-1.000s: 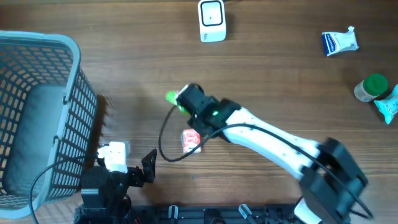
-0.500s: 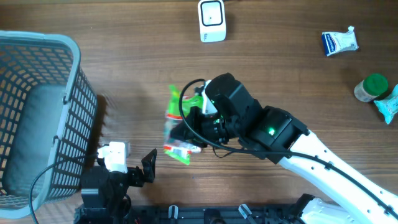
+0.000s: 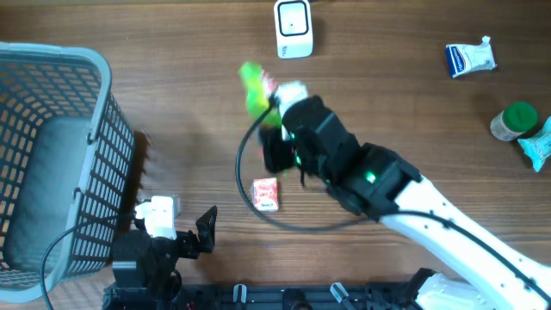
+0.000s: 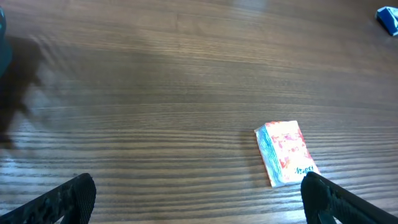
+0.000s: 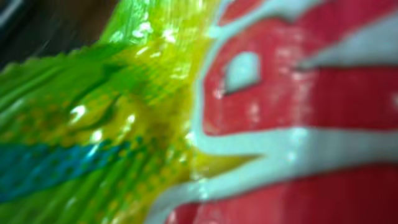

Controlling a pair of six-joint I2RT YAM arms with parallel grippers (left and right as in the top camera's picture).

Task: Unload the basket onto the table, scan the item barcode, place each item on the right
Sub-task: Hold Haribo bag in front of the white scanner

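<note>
The right gripper (image 3: 274, 99) was clamped shut on a crinkly green, yellow and red foil packet (image 3: 254, 84). The packet filled the right wrist view (image 5: 186, 112) and showed blurred from overhead. It was near the white box-shaped barcode scanner (image 3: 294, 28), on the robot's side of it. A small red-and-white packet (image 3: 265, 194) lay on the brown wooden table (image 3: 413, 112) beside the arm. The left gripper (image 4: 198, 180) stood wide apart and empty, facing that small packet, next to the grey plastic lattice basket (image 3: 112, 164).

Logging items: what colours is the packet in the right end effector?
The packet is green and yellow with red-and-white print, best seen in the right wrist view.
</note>
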